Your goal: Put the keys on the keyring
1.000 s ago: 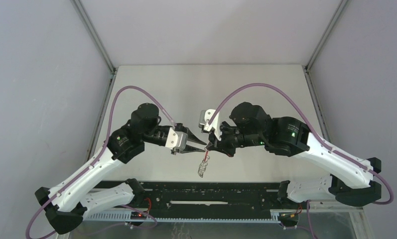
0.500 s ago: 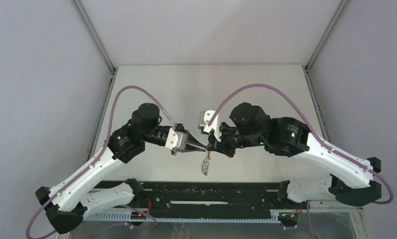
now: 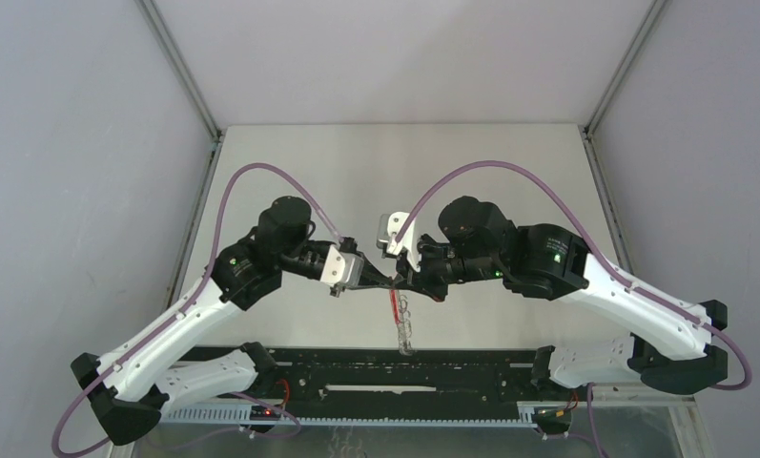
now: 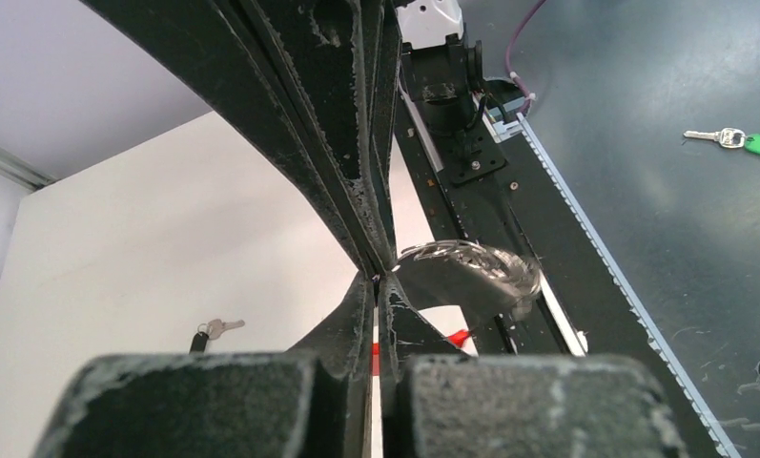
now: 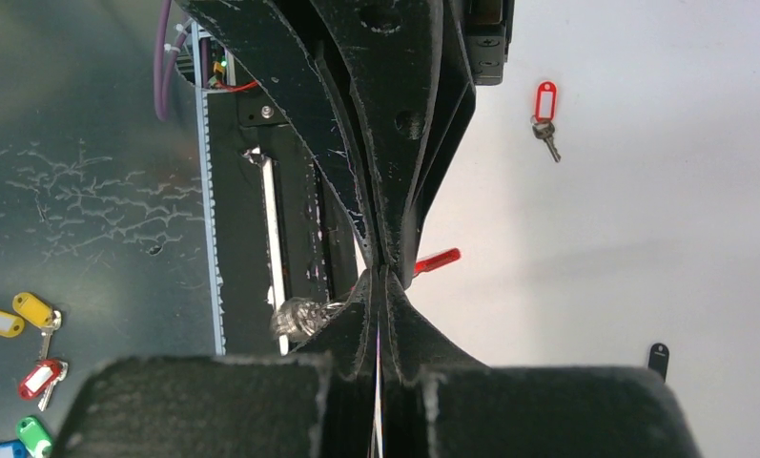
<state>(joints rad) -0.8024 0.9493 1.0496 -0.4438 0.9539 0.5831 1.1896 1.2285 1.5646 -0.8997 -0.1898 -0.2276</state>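
Black rail (image 3: 376,367) is seen along the near table edge, with both arm bases bolted beside it. On the dark surface next to it, spare keys (image 5: 18,320) with yellow, red and green tags are scattered. Just past the rail the keyring (image 3: 401,322) is hung in the air above the white table (image 3: 395,172), with its red arc uppermost and its silver-grey part with the small loops lowest. It is blurred in both wrist views. It is held at its top, where the 2 grippers are met tip to tip. The left gripper (image 3: 383,282) is closed narrow, and a red sliver of the keyring is seen in the slit between its fingers (image 4: 342,324). The right gripper (image 3: 404,279) is likewise pressed tight on the keyring from the opposite side, with no gap seen between its fingers (image 5: 400,324). Farther out, both keys are seen lying flat on the table, well apart from the keyring. The black key (image 4: 214,330) is shown in the left wrist view and the red-tag key (image 5: 545,110) in the right wrist view.
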